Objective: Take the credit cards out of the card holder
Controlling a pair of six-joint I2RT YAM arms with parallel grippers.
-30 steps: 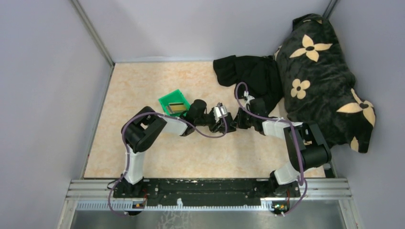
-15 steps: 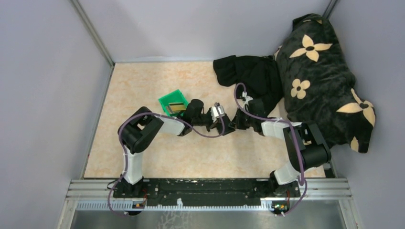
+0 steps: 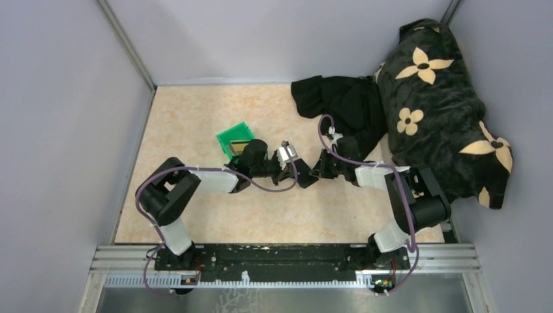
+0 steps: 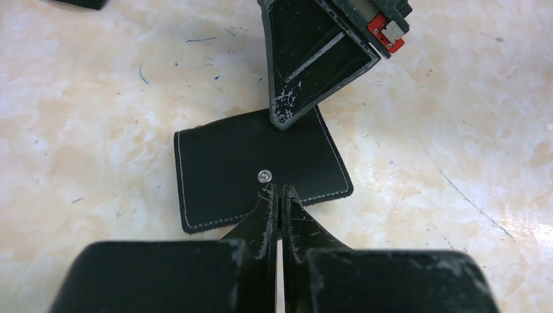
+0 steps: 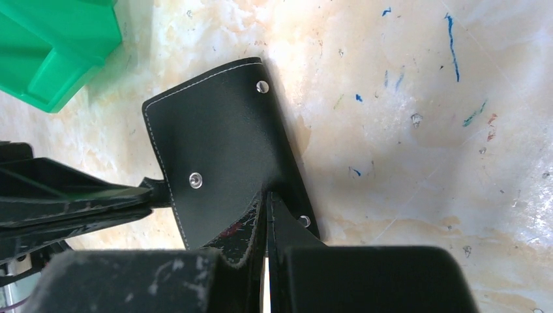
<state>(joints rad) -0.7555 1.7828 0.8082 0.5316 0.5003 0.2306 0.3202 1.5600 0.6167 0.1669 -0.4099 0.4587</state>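
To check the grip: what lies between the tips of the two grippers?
The black card holder lies flat between the left gripper and the right gripper, their tips at opposite edges; the left wrist view shows it.

card holder (image 4: 261, 163) flat on surface (image 3: 195, 117), between left fingers (image 4: 264, 210) and right fingers (image 5: 251, 222); bin (image 3: 233, 135) behind-left; cloth (image 3: 339, 101) far behind-right, beside flowered blanket (image 3: 443, 98)

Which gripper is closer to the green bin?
Left. The left gripper reaches the card holder from the side of the green bin; the right gripper comes from the opposite side.
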